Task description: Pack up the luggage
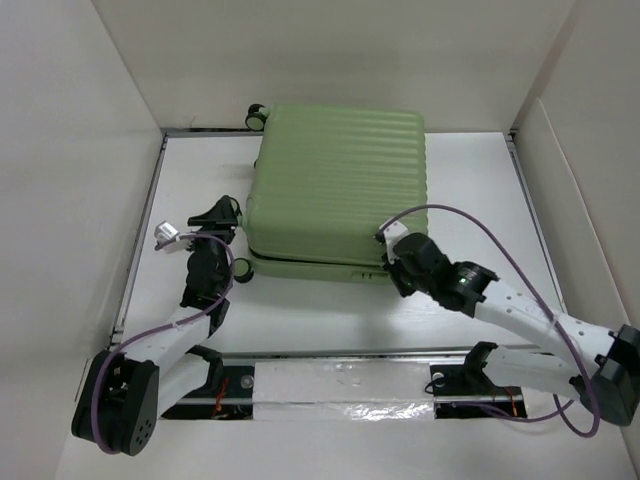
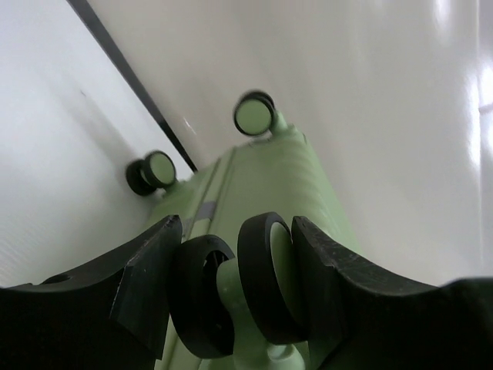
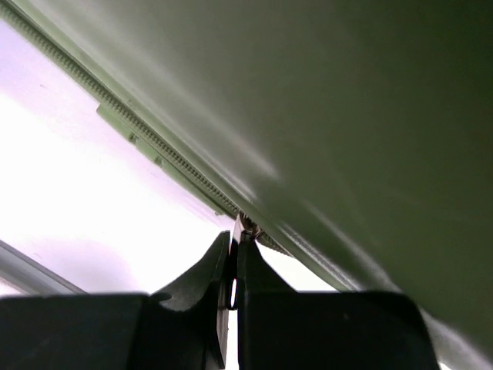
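Luggage [image 1: 338, 190] flat on white table [image 1: 475, 190], white walls [image 1: 330, 50].

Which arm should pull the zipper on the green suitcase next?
Probably the right. The right gripper is pinched shut on the zipper pull at the near edge of the luggage, so it can just drag it along. The left gripper is clamped around a wheel, steadying the case.

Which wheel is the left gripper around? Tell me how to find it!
Find the green suitcase lying flat on the table. Look along its left side, toward the near end. That wheel sits between the left gripper's fingers; the far wheels stand free.
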`<state>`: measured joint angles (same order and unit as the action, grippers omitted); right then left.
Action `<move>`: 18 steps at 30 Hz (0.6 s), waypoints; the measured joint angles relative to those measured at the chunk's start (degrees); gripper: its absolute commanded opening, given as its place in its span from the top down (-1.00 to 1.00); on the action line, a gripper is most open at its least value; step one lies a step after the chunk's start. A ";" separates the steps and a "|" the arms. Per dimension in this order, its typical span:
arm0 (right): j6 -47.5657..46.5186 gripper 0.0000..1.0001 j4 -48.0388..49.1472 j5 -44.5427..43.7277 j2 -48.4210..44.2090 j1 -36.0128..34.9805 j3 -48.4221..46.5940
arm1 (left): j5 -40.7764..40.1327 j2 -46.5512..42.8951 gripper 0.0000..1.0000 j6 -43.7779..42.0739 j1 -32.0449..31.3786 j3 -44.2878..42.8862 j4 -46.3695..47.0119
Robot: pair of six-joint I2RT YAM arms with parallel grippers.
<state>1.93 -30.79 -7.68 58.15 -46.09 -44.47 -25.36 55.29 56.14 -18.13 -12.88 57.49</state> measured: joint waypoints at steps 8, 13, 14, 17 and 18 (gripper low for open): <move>5.97 1.00 10.54 -6.47 7.72 -8.66 -1.33 | -11.67 1.79 1.00 -3.54 -1.44 -0.46 2.60; 8.28 1.00 12.20 -1.01 -8.44 2.89 7.06 | -1.31 -3.26 1.00 -5.31 -7.69 0.28 -0.59; 8.44 1.00 11.10 0.02 -12.74 6.91 8.68 | 1.75 -3.85 1.00 -5.46 -8.68 0.33 -1.25; 9.18 1.00 9.46 3.74 -22.03 18.58 12.59 | 11.41 -4.96 1.00 -5.18 -11.17 0.35 -2.73; 9.46 1.00 9.03 4.52 -23.06 20.92 13.29 | 13.77 -5.35 1.00 -6.16 -11.78 0.37 -3.32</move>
<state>11.40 -21.76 -3.16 35.09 -25.17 -31.18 -11.60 49.93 49.98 -29.91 -12.51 54.17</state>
